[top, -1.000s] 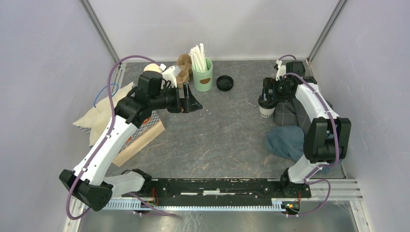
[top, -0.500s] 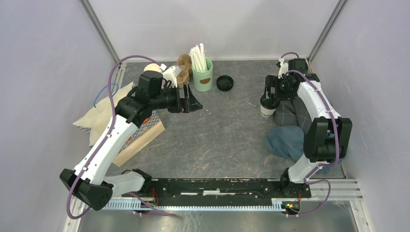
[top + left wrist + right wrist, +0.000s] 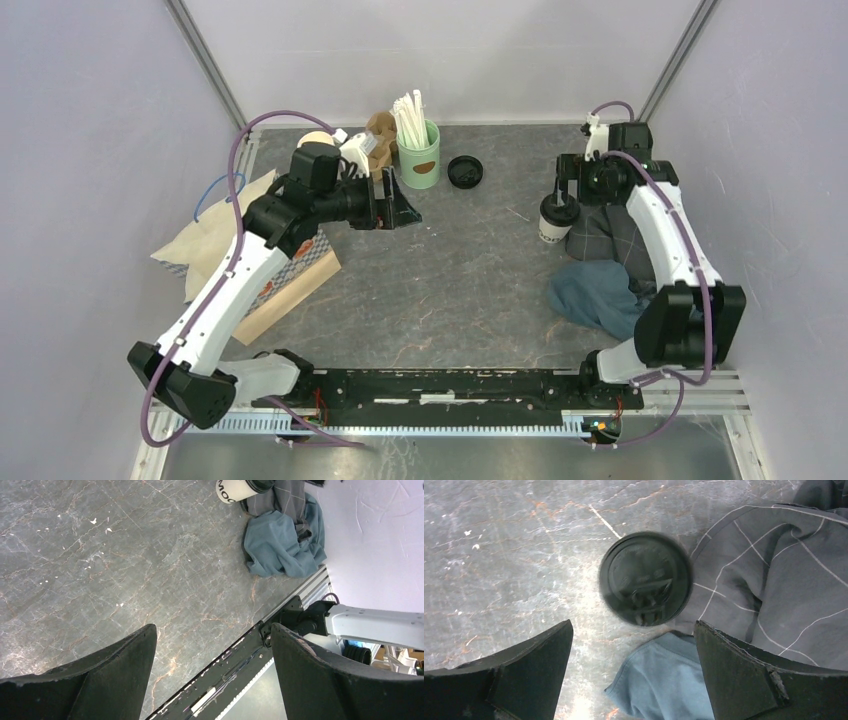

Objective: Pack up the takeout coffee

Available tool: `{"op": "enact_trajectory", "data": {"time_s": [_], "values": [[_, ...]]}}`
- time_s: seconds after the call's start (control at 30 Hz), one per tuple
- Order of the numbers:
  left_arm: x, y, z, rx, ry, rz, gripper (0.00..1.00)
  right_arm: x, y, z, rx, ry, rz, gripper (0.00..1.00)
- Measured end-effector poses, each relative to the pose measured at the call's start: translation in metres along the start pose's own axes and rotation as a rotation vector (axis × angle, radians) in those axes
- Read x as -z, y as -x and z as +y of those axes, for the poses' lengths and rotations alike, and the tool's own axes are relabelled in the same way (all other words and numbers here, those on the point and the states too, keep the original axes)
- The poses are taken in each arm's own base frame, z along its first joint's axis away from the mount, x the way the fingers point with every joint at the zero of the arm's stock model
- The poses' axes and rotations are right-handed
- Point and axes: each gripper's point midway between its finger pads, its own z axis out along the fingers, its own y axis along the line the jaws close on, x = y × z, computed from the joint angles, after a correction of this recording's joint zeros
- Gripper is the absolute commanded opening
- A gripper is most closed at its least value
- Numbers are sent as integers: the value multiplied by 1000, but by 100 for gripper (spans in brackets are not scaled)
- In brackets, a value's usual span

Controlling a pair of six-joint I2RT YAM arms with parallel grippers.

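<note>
Takeout coffee [image 3: 644, 578] against grey cloth [image 3: 774, 570], blue cloth [image 3: 664, 680] beside, right gripper [image 3: 633, 626] and left gripper [image 3: 212, 630] jaws apart

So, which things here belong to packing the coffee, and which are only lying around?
For the job: takeout coffee; brown paper bag, probably for packing.
Lying about: loose black lid; green cup of straws; grey checked cloth; blue cloth.
</note>
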Motion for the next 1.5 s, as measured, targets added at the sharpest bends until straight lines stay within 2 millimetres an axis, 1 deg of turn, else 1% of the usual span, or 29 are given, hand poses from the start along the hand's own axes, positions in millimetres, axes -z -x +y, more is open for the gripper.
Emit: {"op": "enact_trajectory", "data": {"time_s": [0.07,0.2,0.3,0.4,0.5,0.53,0.63,0.67,0.7,0.73,0.77,0.8,0.83,0.9,0.97,1.03,1.1,1.17,1.27,1.37,1.5], "values": [[-2,0,2,2,6,2,90,11,-2,10,13,18,-32,98],[-6,3,5,6,24,4,90,25,-8,47,73,90,-61,98],[-9,14,6,6,48,-8,90,27,-14,77,125,154,-47,98],[-9,26,6,1,76,-31,88,28,-23,99,151,201,-20,98],[-10,39,17,-8,162,-49,86,33,-29,122,177,252,-11,98],[-10,45,25,-16,212,-58,86,34,-31,127,183,263,-10,98],[-14,76,57,-51,424,-98,87,41,-40,143,206,303,-4,98],[-15,87,68,-68,494,-112,87,42,-44,146,210,312,-1,98],[-19,105,86,-94,595,-139,87,43,-48,147,212,320,4,98],[-21,111,94,-103,630,-143,86,44,-51,147,212,323,10,98],[-26,123,112,-118,701,-141,86,44,-55,147,210,324,19,98],[-31,131,125,-120,739,-140,85,43,-59,146,209,325,31,98],[-36,138,139,-119,774,-138,85,43,-62,146,209,326,38,98],[-45,152,173,-108,842,-128,85,42,-67,145,208,327,55,98],[-53,158,204,-108,890,-103,84,43,-69,146,211,334,62,98],[-58,163,231,-104,936,-85,79,44,-69,149,211,354,63,98],[-63,167,245,-105,954,-77,75,45,-70,153,211,381,65,98],[-66,170,254,-105,965,-77,68,45,-71,157,214,406,69,98],[-65,175,268,-116,990,-76,58,41,-73,160,222,427,85,98],[-65,180,279,-126,1008,-78,52,36,-77,163,229,444,109,98],[-67,179,296,-115,1026,-64,47,33,-80,166,236,460,124,98]]}}
